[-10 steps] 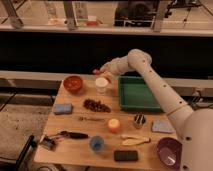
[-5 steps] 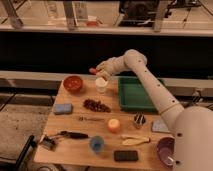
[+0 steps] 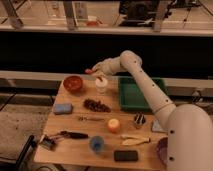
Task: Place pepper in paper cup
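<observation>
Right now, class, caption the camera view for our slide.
Gripper holds the pepper just above the paper cup, not yet released.

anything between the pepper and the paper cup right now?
Nothing visible. The gripper holds the pepper just up-left of the paper cup, only air between them; the bowl sits farther left.

White arm [image 3: 150,95] stretched out — elbow raised, claw [image 3: 95,70] at its tip, seemingly tilted downward
</observation>
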Available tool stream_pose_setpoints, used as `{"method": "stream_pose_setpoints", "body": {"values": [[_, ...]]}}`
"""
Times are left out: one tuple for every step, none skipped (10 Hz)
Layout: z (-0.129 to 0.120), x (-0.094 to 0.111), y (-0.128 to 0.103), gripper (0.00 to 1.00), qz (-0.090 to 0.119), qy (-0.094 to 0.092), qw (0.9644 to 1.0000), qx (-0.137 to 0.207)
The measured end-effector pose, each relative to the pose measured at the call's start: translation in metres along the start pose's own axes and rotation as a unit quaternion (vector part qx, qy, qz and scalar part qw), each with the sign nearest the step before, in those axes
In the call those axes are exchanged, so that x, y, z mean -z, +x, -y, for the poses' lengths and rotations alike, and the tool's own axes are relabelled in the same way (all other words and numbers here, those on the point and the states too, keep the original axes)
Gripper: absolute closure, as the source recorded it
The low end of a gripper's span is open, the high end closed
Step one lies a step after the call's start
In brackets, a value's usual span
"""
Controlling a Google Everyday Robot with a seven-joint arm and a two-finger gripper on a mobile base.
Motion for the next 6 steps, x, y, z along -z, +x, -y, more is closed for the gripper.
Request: {"method": "stream_pose_setpoints", "body": {"values": [[-0.002,-0.004,0.000,1.00,0.002,-0.002,1.0000,-0.001],[-0.004,-0.004,0.002,1.00,0.004,-0.003,1.0000,-0.003],[-0.005,-0.003,0.006,1.00,0.004,-0.002,1.0000,-0.007],[-0.006,0.000,0.010,1.00,0.003,-0.001,0.9999,-0.010],[-0.007,-0.001,0.012,1.00,0.005,-0.002,0.9999,-0.013],[-0.008,-0.002,0.014,1.00,0.006,-0.004,0.9998,-0.017]]}}
